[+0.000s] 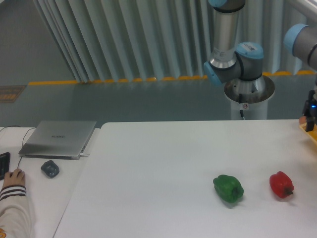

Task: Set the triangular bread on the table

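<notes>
Gripper (pixel 310 115) sits at the far right edge of the view, high over the right end of the table (pixel 163 163), mostly cut off by the frame. Only a dark body with a small blue light shows. Whether the fingers are apart or closed, I cannot tell.

Bread: not clearly visible. A thin yellowish-tan sliver (pixel 302 120) shows just beside the gripper at the frame edge; it may be the bread or something it rests on, too little shows to say. If it is the bread, it lies right at the gripper, slightly toward the table's middle, and its long axis cannot be read.

Judgement: the coming move turns on carrying leftward from that right edge onto bare tabletop. The nearest open stretch lies left of the gripper and behind the peppers.

Other things: red pepper (pixel 281 184) near the right front, green pepper (pixel 228 188) just left of it, the two apart. Both sit toward the viewer from the gripper, not directly in a leftward path, but a drop toward the front right would crowd them.

Adjoining desk carries a laptop (pixel 58 139) and a mouse (pixel 49 169); a person's hand (pixel 13 177) rests at its left edge. All are well apart from the gripper.
</notes>
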{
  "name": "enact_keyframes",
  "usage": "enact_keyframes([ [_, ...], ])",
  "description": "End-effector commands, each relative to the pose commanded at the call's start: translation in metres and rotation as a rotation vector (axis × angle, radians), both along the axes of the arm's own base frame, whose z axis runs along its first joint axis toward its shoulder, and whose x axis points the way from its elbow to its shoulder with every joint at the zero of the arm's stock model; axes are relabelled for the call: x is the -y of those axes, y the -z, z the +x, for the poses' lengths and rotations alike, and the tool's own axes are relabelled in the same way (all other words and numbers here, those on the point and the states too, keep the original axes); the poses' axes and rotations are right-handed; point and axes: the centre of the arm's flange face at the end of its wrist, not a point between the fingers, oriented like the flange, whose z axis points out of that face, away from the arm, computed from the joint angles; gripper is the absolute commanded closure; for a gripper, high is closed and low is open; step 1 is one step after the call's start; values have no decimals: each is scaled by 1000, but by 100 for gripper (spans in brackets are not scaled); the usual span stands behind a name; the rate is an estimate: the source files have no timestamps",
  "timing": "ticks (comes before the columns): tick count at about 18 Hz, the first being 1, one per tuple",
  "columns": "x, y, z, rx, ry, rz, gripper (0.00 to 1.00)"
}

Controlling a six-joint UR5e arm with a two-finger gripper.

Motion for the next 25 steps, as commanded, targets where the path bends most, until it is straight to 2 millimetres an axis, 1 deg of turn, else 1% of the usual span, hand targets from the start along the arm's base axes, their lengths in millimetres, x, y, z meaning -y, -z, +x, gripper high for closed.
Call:
enact_keyframes([
  [1,9,-6,-4,-12,-15,4,0],
  [4,38,-14,-21,-23,-74,10,0],
  [6,52,-13,-29,-17,-99,17,0],
  [9,71,-13,-43,13,-119,92,0],
  [12,86,-11,-52,16,-157,83,0],
  [14,104,-5,-63,22,-182,79,0],
  [15,110,-1,-68,26,-191,76,0],
  [16,115,11,-75,37,-200,58,0],
  [17,125,30,-87,54,-208,18,0],
  [18,127,40,-94,57,-207,-2,0],
  [19,131,54,-105,43,-204,-22,0],
  [20,133,67,-110,42,-206,-41,0],
  [23,140,78,-119,40,-213,-50,0],
  [25,140,88,-126,26,-217,-48,0],
])
